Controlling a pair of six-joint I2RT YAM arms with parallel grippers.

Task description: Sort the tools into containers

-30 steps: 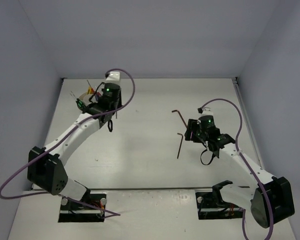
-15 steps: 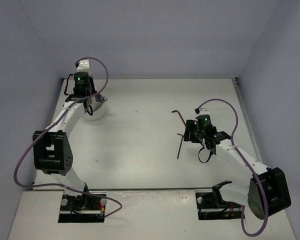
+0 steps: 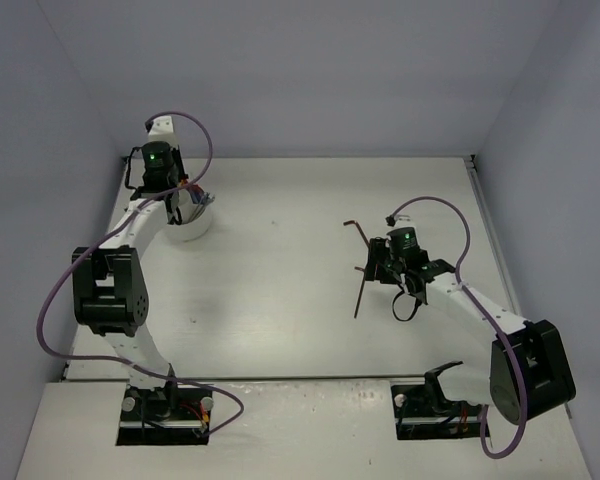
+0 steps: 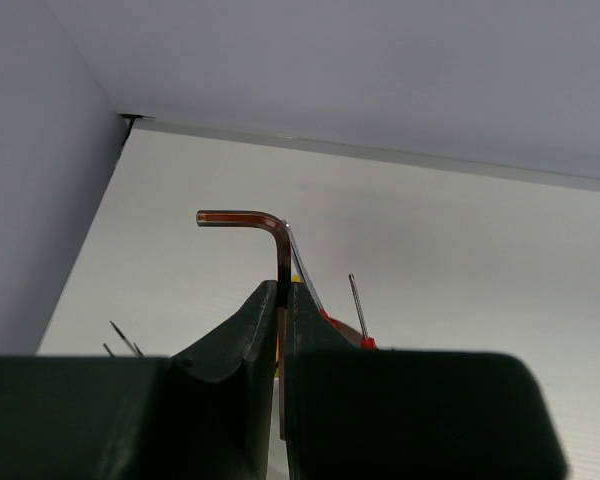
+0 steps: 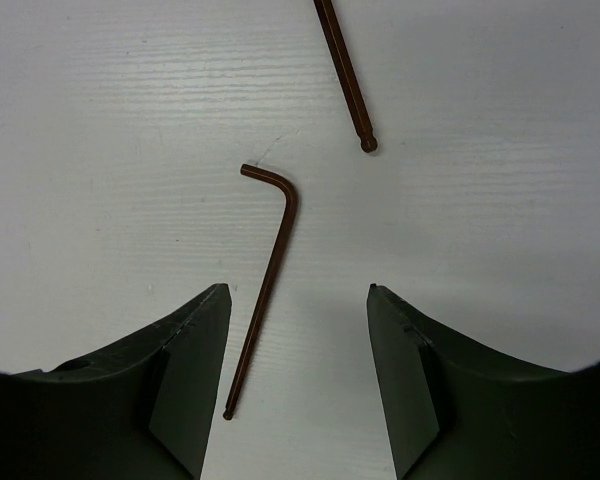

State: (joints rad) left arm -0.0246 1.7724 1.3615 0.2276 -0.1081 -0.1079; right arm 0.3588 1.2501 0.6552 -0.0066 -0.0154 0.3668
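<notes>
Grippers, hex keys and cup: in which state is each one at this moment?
left gripper, shut on the clamped hex key.
clamped hex key, pinched upright, bend on top.
right gripper, open, holding nothing.
flat hex key, lying on the table under the right gripper, untouched.
second hex key, lying on the table, also untouched.
cup, upright, tools sticking out.

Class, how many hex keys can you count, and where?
3. One key pinched in the left fingers by the cup; on the table, a second key between the right fingers and a third key beyond. The cup may hide more.
</notes>
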